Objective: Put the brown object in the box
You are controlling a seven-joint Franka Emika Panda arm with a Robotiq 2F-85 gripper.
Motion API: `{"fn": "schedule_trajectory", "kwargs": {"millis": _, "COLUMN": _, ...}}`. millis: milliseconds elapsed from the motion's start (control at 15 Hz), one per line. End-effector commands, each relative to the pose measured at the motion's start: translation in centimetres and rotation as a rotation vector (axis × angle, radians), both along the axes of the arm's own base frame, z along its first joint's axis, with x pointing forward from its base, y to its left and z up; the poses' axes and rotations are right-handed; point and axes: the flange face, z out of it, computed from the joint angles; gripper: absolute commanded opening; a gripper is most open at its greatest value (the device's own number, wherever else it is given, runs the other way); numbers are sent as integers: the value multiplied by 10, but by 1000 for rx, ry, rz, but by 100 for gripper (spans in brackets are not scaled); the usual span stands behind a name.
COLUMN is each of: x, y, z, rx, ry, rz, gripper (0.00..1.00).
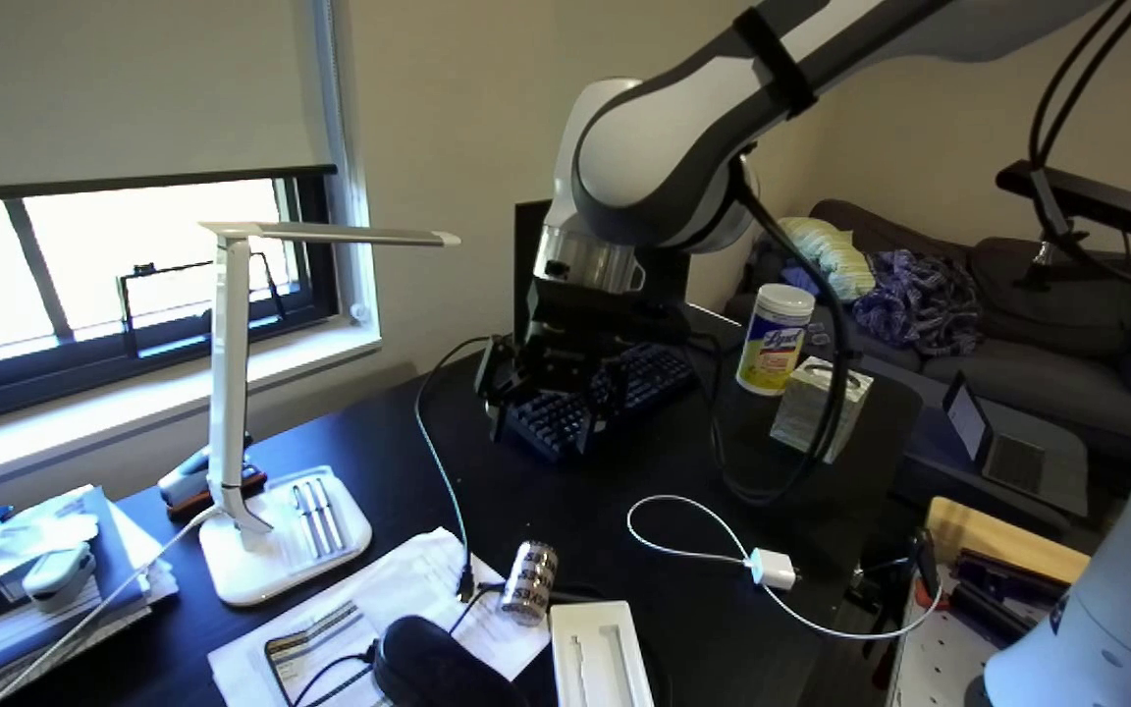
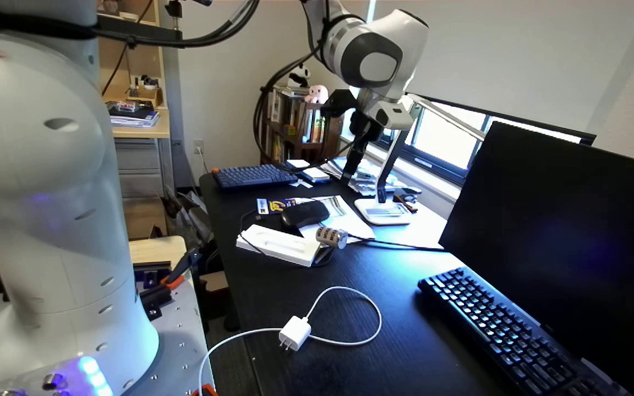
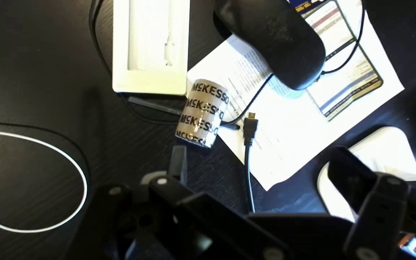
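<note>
Dark bench near a window; roll lies on its side, long axis running upper-right to lower-left in wrist view; tool spread wide, empty.

Roll: on the desk, at the edge of the paper; clock centre throughout.
Box: 11 o'clock, wrist view; just beside the roll.
Case: between 1 and 2 o'clock, wrist view; partly on the paper.
Lamp: between 3 and 4 o'clock, wrist view; beyond the paper.
Cord: 8 o'clock, wrist view; on the desk, well apart.
Keyboard: 4 o'clock, in an exterior view; before the monitor.
</note>
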Motion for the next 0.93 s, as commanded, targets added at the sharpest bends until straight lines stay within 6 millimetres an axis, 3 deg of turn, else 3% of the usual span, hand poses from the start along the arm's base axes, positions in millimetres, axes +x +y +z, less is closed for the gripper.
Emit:
{"fn": "schedule_trajectory", "kwargs": {"millis": 0, "x": 0, "y": 0, "z": -1, "rx": 0, "ry": 5, "rz": -6, "gripper": 100}}
{"fn": "schedule_trajectory", "kwargs": {"millis": 133, "x": -1, "y": 2, "z": -4, "rx": -28, "ry": 25, "rz": -63, "gripper": 100}}
{"fn": "schedule_trajectory", "kwargs": {"millis": 533, "x": -13, "y": 20, "z": -54, "rx": -355, "ry": 36, "rz": -171, "gripper": 100}}
{"fn": "schedule_trajectory", "kwargs": {"millis": 867, "x": -27, "y": 78, "z": -100, "rx": -524, "ry": 22, "rz": -184, "gripper": 100}}
